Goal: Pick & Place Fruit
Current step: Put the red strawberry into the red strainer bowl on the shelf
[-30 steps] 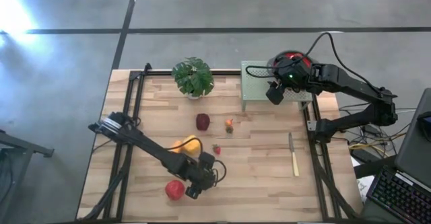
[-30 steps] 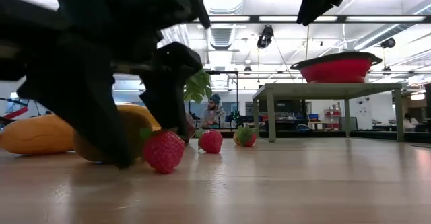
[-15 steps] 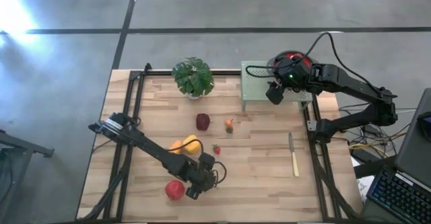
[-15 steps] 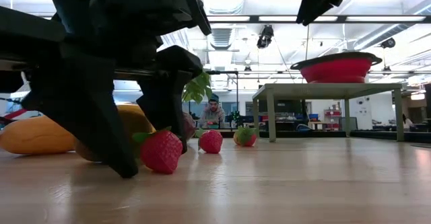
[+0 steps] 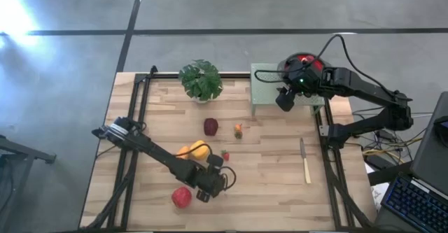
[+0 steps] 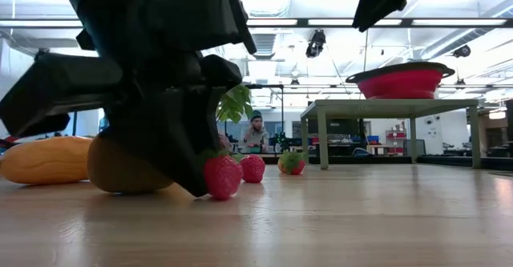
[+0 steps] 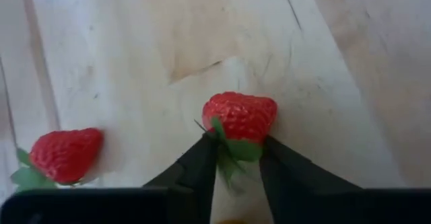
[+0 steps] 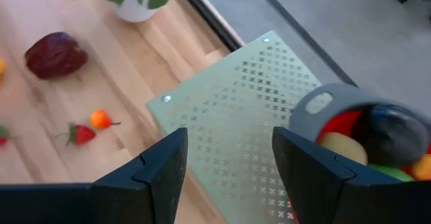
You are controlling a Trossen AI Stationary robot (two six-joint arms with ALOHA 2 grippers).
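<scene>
Left gripper (image 7: 232,167) pinching a strawberry (image 7: 240,116) near the front of the table (image 5: 266,184)

Its fingers are squeezed on the berry's leafy end, low on the wood, with a second strawberry (image 7: 64,154) just beside it and a red apple (image 5: 181,197) close by. Further back sit a mango (image 6: 44,159), a maroon fruit (image 5: 211,126), a small orange one (image 5: 238,129) and the plant (image 5: 200,80). Way at the back, the right gripper (image 8: 225,163) hangs with fingers apart over the green stand (image 8: 242,116), next to the red bowl (image 6: 399,80) holding more fruit.
</scene>
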